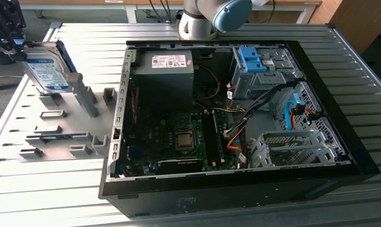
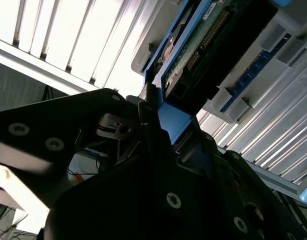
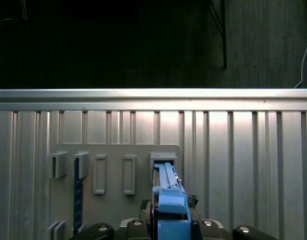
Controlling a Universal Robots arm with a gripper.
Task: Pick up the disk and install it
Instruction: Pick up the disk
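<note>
Gripping the disk (image 1: 45, 71) at its upper end, the gripper (image 1: 14, 42) holds the silver drive on edge, slightly tilted, over the grey holder plate (image 1: 64, 125) at the exterior view's left. The plate lies on the ribbed metal worktop (image 1: 354, 52). The drive's white-and-blue label faces the room, and a blue rail (image 1: 62, 49) runs along its far edge. Its lower end sits just beside a grey post (image 1: 80, 92) of the plate; whether it has cleared the slot below cannot be told from here.

In the second wrist view the dark fingers (image 2: 151, 125) are closed narrow on the blue-railed end of the disk (image 2: 203, 45), whose green circuit-board side is turned to the camera. In the first wrist view the blue rail (image 3: 171, 207) rises from between the gripper's black housing, in line with one slot of the holder plate (image 3: 113, 155), with the worktop (image 3: 243, 165) stretching beyond.

An open black computer case (image 1: 241, 198) lies on its side well apart from the disk, towards the exterior view's right. Inside it are the circuit board (image 1: 177, 137), a dark grey box (image 1: 162, 78) with a small white sticker, a bright blue latch (image 1: 250, 59) and a silver drive cage (image 1: 291, 146). The arm (image 1: 206, 16) rises behind the case.
</note>
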